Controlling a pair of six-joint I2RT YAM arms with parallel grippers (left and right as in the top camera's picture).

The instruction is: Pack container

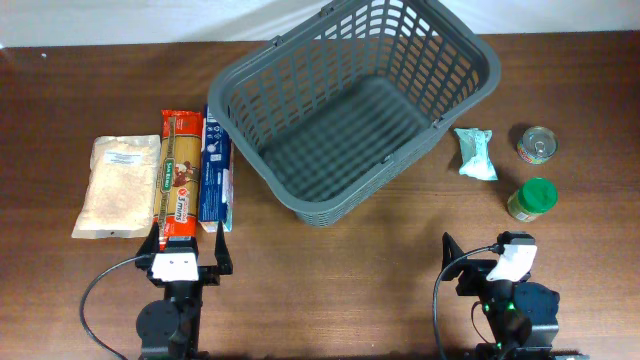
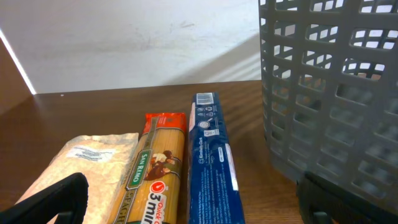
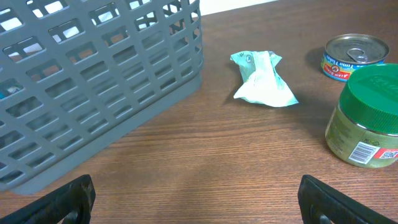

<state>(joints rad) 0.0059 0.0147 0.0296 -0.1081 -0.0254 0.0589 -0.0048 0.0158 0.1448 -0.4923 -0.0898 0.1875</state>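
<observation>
The basket [image 1: 355, 105] stands on the table [image 1: 330, 290] at the middle of the far edge, turned askew so that one corner points toward the near edge. It is upright, with its slotted walls and thick rim in full view from overhead.

The left gripper [image 1: 190, 240] is held raised near the near edge, toward the left corner, with its fingers spread wide. The basket is ahead of it and off to its right, well apart from the fingertips. In the left wrist view the basket's wall fills the right side. Straight ahead of this gripper three packs lie side by side, running from near to far: a pale bag [image 1: 117, 185] on the left, a spaghetti pack [image 1: 178, 178] in the middle and a blue box [image 1: 215, 165] on the right, nearest the basket. The spaghetti pack and the box touch along their long sides, and their near ends lie below the spread fingers.

The right gripper [image 1: 488, 255] rests by the near edge toward the right corner, its fingers likewise spread wide. The basket lies ahead of it and to its left, apart from it. In the right wrist view its wall takes up the upper left. Beyond this gripper, toward the right edge, lie a crumpled green packet [image 1: 476, 153], a tin [image 1: 537, 144] and a green-lidded jar [image 1: 531, 199], the jar nearest
</observation>
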